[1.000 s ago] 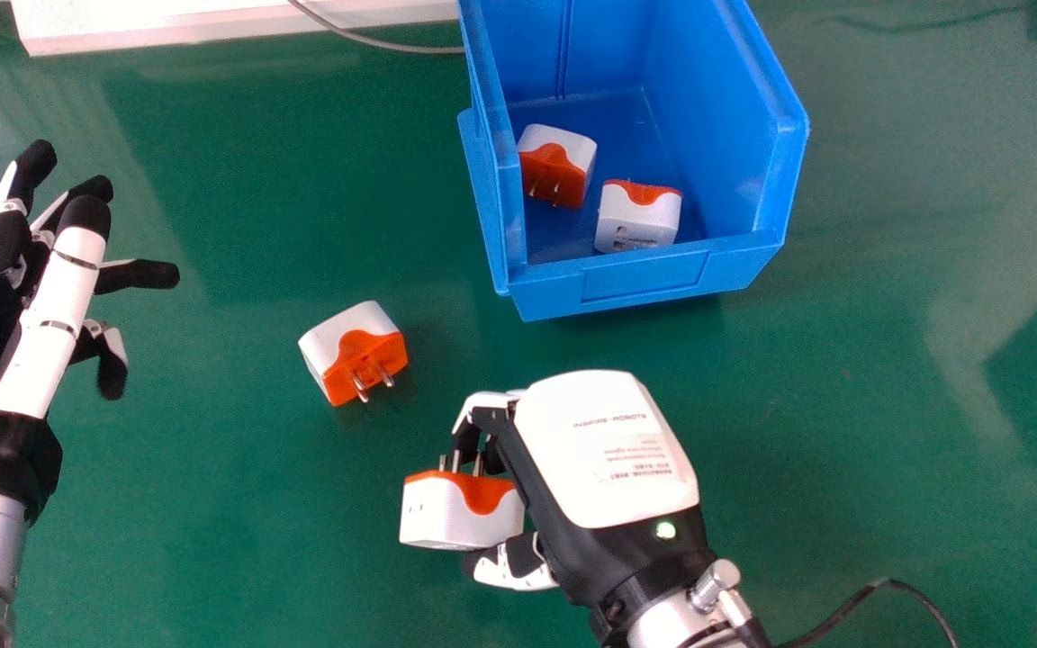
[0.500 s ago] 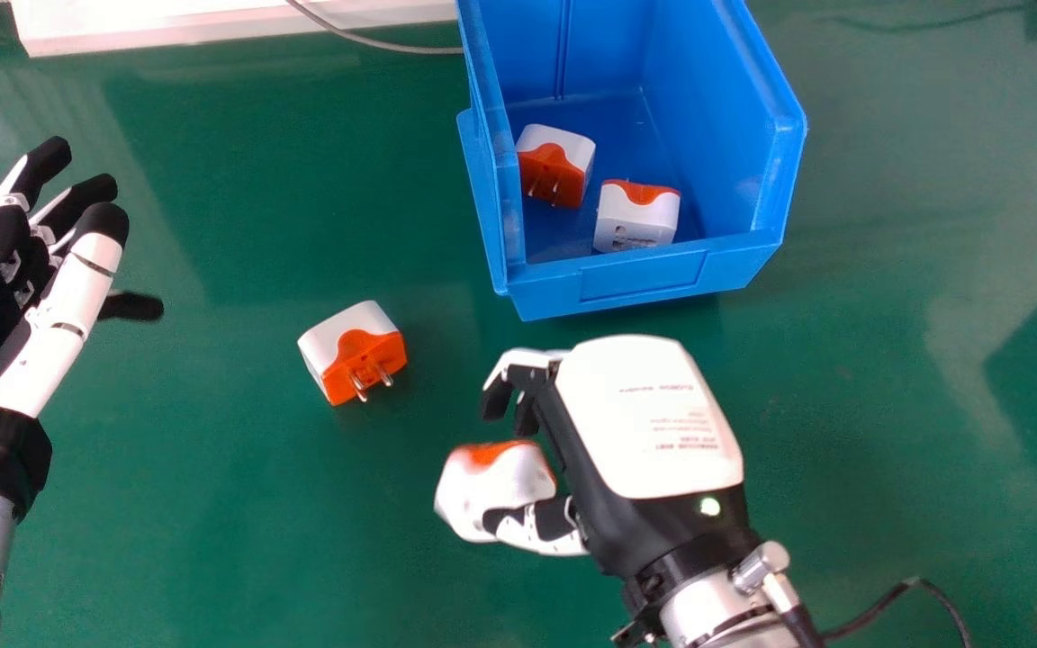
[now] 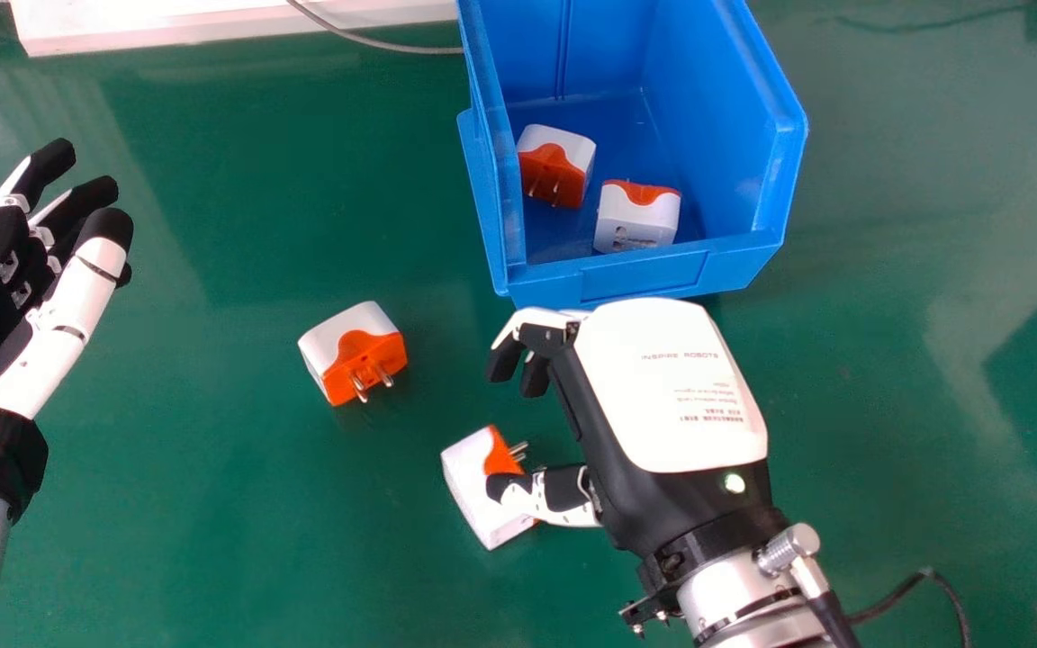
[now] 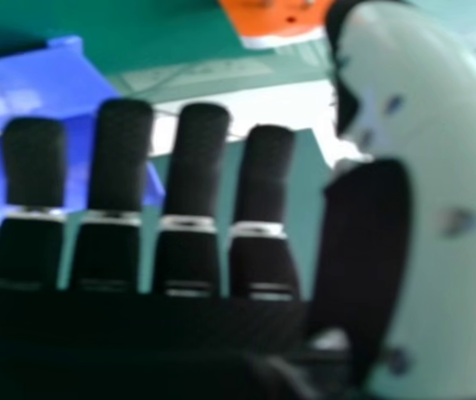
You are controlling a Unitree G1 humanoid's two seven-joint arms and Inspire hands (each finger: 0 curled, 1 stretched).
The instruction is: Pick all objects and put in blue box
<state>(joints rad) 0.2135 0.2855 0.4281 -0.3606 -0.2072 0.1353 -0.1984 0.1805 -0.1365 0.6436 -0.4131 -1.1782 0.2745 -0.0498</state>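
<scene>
so, two adapters (image 3: 637,216) in box (image 3: 644,277)

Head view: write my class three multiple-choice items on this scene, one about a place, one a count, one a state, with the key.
1. The white and orange plug adapter nearest the black and white left hand is:
A) inside the blue plastic box
B) on the green tabletop, between the left hand and the black and white right hand
C) on the box's rim

2. How many adapters are in the box?
A) one
B) four
C) two

3. The left hand is:
A) open and holding nothing
B) clenched into a fist
C) gripping an adapter

Key:
1 B: it lies on bare green surface with a hand on either side.
2 C: one sits by the left wall, one near the front.
3 A: its fingers extend, with nothing among them.
</scene>
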